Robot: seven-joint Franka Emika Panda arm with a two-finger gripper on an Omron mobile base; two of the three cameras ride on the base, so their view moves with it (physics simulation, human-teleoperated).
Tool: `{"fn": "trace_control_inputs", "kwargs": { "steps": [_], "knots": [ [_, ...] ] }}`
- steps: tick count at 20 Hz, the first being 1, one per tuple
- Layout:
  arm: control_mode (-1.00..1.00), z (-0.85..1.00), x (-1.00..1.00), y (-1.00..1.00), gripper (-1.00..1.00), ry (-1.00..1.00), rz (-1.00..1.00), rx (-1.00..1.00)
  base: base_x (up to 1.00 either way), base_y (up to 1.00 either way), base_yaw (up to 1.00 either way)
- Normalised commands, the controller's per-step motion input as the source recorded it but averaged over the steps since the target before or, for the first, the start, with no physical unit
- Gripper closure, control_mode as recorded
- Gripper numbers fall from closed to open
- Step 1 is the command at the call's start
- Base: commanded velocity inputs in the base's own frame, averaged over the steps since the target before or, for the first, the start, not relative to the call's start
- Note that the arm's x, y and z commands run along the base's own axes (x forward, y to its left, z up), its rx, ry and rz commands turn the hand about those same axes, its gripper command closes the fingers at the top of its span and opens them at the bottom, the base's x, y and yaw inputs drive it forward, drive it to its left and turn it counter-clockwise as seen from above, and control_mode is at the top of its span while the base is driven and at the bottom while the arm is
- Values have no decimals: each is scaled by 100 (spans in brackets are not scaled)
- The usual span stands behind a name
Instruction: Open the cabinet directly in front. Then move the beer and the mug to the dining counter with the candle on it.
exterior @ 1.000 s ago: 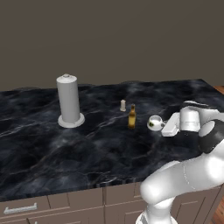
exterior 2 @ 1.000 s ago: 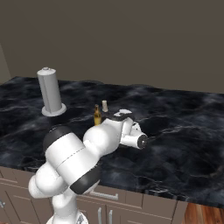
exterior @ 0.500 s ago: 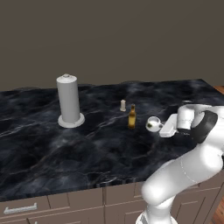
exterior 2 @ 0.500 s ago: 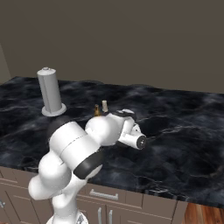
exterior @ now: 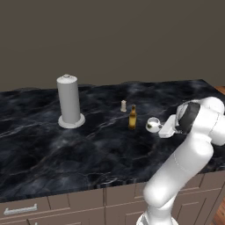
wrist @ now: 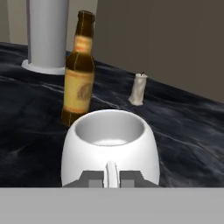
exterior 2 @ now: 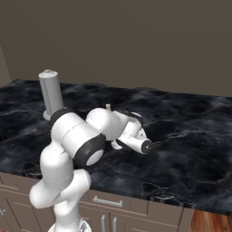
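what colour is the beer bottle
Amber-brown glass with a yellowish label; the beer shows best in the hand view.

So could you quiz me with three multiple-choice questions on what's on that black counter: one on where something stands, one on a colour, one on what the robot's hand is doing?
1. Where does the beer stand on the dining counter?
A. Between the candle and the mug
B. Left of the tall grey cylinder
C. On the floor

2. What colour is the mug?
A. Red
B. White
C. Green

3. What is the gripper doing?
A. Hanging open and empty
B. Holding the bottle
C. Jaws shut on the mug's handle

Answers:
1 A, the left base view shows the bottle between them.
2 B, the hand view shows a white cup.
3 C, the hand view shows the handle between the fingertips.
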Motion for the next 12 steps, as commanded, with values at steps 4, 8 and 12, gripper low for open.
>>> {"fn": "trace_control_inputs", "kwargs": {
  "steps": [4,8,12],
  "knots": [
    [-100,-14,14,-12,100,0,0,0,0,0,0],
    [-100,-16,11,-14,100,0,0,0,0,0,0],
    [-100,-18,8,-16,100,0,0,0,0,0,0]
  ]
}}
